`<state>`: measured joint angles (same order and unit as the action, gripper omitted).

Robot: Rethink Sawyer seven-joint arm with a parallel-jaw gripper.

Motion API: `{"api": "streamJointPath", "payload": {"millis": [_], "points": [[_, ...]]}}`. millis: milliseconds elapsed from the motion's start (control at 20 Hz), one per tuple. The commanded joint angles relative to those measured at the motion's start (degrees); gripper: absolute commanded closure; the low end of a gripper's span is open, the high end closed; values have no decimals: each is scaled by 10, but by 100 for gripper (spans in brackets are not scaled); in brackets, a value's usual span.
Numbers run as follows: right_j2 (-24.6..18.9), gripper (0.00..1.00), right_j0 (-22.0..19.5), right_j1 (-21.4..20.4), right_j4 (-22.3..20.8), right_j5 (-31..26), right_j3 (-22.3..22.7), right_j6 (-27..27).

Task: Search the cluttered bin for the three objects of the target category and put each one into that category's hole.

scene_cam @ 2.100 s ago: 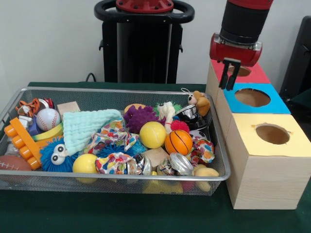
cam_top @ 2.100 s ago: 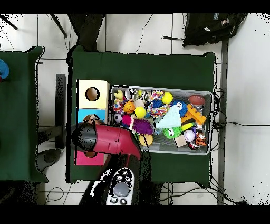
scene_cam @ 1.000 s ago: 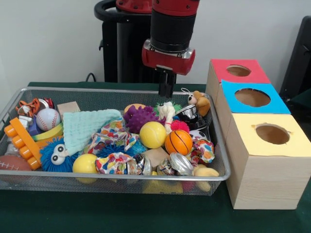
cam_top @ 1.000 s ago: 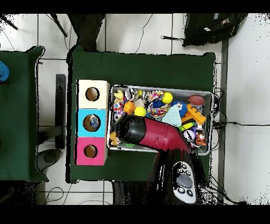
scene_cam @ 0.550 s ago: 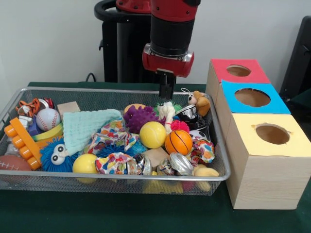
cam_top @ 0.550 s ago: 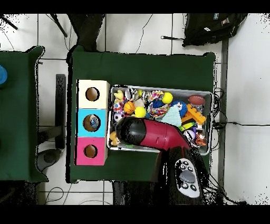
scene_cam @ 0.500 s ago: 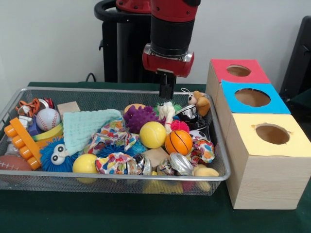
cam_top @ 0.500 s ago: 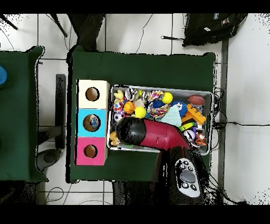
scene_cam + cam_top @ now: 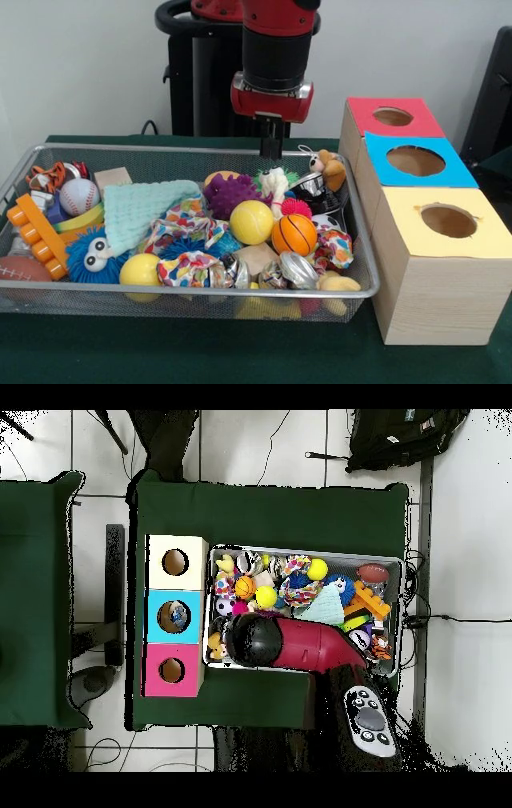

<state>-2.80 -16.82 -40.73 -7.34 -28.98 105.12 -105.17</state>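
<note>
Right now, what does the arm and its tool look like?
The arm is a thick cylinder: red casing above a black section, ending in a red collar with a silver rim. A narrow dark tool projects beneath it. From overhead the arm shows as red with a black rounded end.

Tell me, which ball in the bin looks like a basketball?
The orange ball with black lines, beside the yellow ball in the bin. Some of the other balls are yellow, or white with red stitching like the baseball.
</note>
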Motion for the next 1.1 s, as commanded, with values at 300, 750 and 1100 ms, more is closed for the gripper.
{"api": "streamJointPath", "payload": {"millis": [300, 750, 1100], "points": [[-99, 100, -57, 2, -74, 40, 46, 46], [-113, 100, -88, 7, -114, 48, 56, 39], [-126, 100, -107, -13, -132, 44, 75, 33]]}}
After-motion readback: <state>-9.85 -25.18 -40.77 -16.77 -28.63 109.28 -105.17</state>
